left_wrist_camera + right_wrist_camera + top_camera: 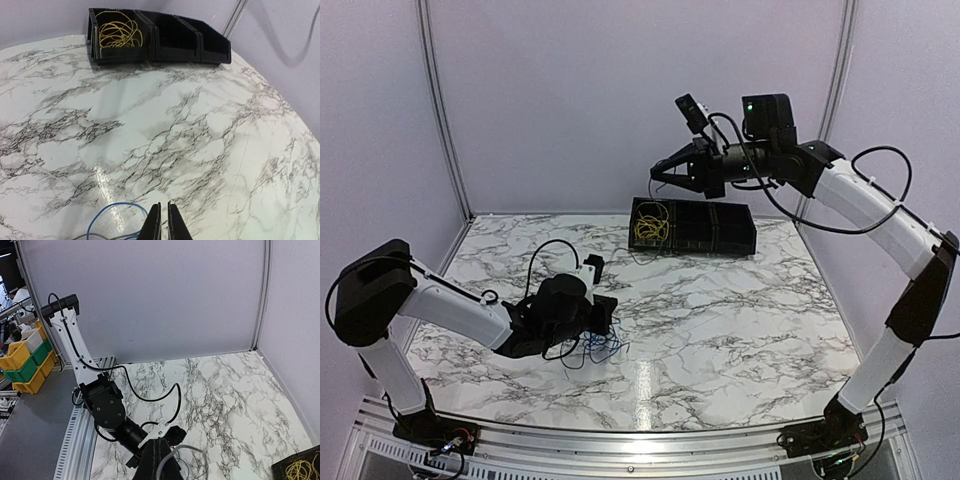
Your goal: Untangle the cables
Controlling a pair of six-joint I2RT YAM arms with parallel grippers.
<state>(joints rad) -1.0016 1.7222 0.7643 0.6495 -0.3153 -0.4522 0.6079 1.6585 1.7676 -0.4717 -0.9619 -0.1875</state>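
Left wrist view: left gripper has jaws nearly together beside the blue cable; top external view: right gripper, jaws together, hangs high above the bench.

The yellow cable is a loose bundle of thin, overlapping loops lying inside the leftmost compartment of the black tray, wholly within its walls. The blue cable lies on the marble well apart from the tray, towards the near side and roughly level with the tray's left end. It is a few slack, open loops spread flat. Thin dark strands among the blue loops may be the black cable; this cannot be told.
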